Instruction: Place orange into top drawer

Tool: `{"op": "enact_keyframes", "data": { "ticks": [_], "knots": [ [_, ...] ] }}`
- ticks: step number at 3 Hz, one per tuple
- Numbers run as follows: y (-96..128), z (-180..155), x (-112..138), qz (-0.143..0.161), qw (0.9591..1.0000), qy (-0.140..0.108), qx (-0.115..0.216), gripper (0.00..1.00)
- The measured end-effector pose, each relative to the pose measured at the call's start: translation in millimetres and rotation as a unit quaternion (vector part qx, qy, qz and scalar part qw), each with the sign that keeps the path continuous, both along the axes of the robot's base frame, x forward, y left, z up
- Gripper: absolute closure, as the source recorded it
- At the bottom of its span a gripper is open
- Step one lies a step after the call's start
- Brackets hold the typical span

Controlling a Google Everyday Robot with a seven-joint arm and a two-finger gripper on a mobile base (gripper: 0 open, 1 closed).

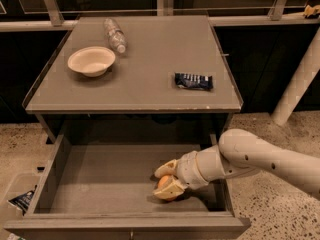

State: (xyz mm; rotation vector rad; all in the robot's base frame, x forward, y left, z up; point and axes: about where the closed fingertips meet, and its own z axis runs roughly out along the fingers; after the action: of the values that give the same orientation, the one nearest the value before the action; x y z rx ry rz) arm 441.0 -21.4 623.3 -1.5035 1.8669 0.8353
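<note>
The top drawer (100, 184) is pulled out below the tabletop, wide and shallow with a grey-brown flat bottom. My gripper (166, 179) is inside it at the right front, low over the bottom. Its two pale fingers (169, 189) sit on either side of the orange (164, 183), a small round orange fruit that seems to rest on or just above the drawer bottom. Most of the orange is hidden by the fingers. My white arm (260, 159) reaches in from the right.
On the table (150, 84) stand a white bowl (91, 60), a lying clear plastic bottle (115, 35) and a dark blue snack wrapper (193, 81). A white post (299, 79) stands at the right. Litter (20, 200) lies on the speckled floor left of the drawer.
</note>
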Motion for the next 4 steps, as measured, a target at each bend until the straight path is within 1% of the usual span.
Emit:
{"op": "enact_keyframes", "data": {
  "ticks": [1, 4],
  "knots": [
    [0.2, -0.6, -0.4, 0.000, 1.0000, 0.001, 0.000, 0.82],
    [0.3, -0.7, -0.5, 0.000, 1.0000, 0.001, 0.000, 0.12]
  ]
}}
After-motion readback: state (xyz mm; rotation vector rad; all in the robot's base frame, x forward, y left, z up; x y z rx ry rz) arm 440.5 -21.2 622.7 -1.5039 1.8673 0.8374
